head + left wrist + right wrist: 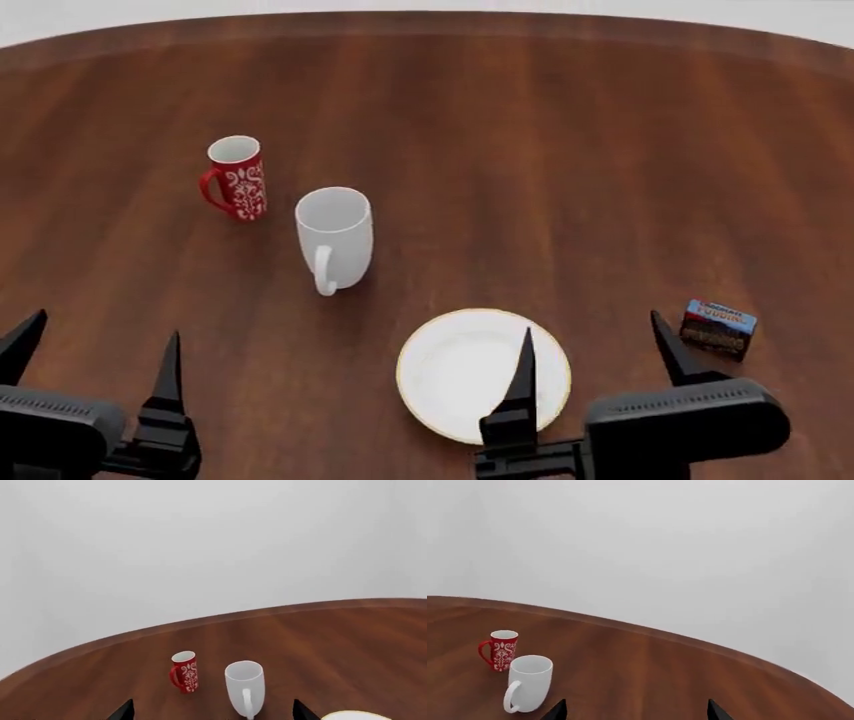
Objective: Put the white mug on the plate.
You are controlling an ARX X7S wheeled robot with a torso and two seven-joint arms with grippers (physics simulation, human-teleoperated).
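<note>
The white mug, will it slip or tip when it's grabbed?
The white mug looks glossy and rigid, so a pincer may slide on its wall. It stands tall and tapered, so a sideways push could tip it. Its handle faces the robot, probably offering a surer hold.

A bare simulated room set up like a dining spot: a large, dark reddish-brown wooden table with a rounded edge (601,120) stands before plain, featureless pale grey walls (660,545). Household tableware sits on it: a tall glossy white mug (334,238), a slim red mug with white floral pattern (236,178) and a round white plate with a golden-tan rim (454,375), plus a small printed box (718,328) near the table's right edge.
</note>
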